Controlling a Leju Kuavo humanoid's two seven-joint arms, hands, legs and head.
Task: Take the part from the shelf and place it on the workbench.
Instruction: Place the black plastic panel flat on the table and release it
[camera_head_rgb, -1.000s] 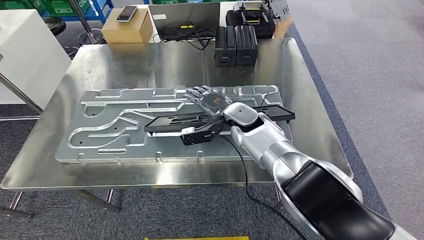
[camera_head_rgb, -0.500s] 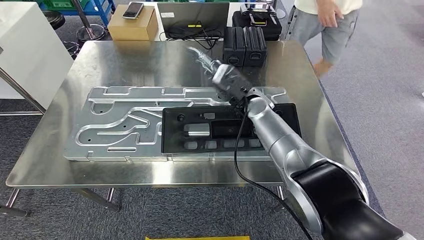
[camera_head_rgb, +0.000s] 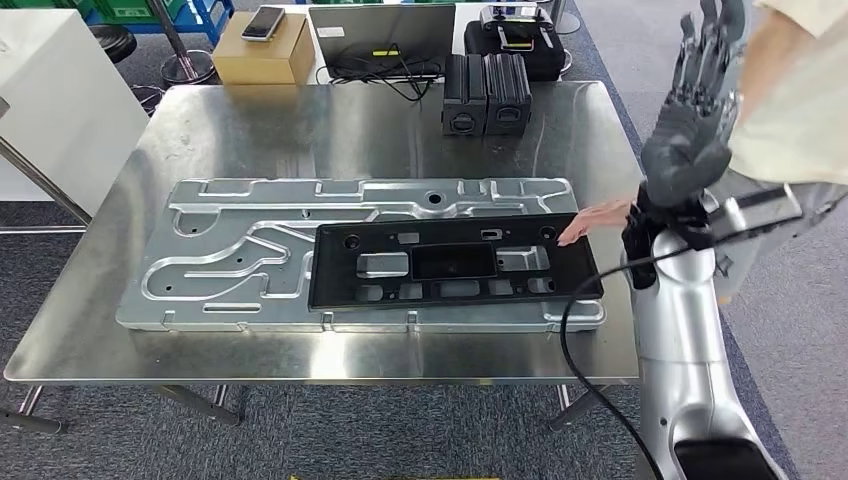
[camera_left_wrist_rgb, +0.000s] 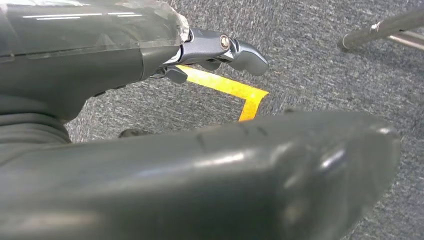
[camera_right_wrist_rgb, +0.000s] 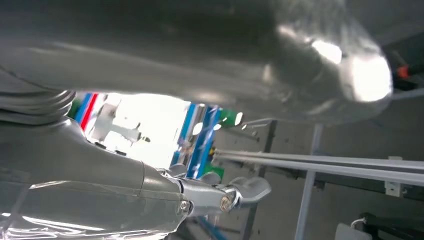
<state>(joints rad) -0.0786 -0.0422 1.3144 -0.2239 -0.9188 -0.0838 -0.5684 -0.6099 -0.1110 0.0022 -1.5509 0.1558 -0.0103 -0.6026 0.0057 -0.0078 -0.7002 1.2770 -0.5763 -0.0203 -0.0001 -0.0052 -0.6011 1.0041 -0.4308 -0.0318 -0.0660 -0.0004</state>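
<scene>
Now the black part (camera_head_rgb: 455, 265) lies flat on the metal plate (camera_head_rgb: 240, 250) on the counter (camera_head_rgb: 300, 120), released. Right hand (camera_head_rgb: 695, 110) has lifted clear, fingers spread, holding nothing. A person's hand (camera_head_rgb: 595, 218) touches the part's edge. Placement looks done.

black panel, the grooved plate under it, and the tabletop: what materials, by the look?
Black panel: likely moulded plastic, matte, with rectangular cutouts and dull highlights. Grooved plate: metal, probably cast or machined aluminium, silver-grey with soft sheen along the raised channels. Tabletop: sheet metal, likely stainless steel, brushed, with blurry reflections and rounded folded edges.
</scene>
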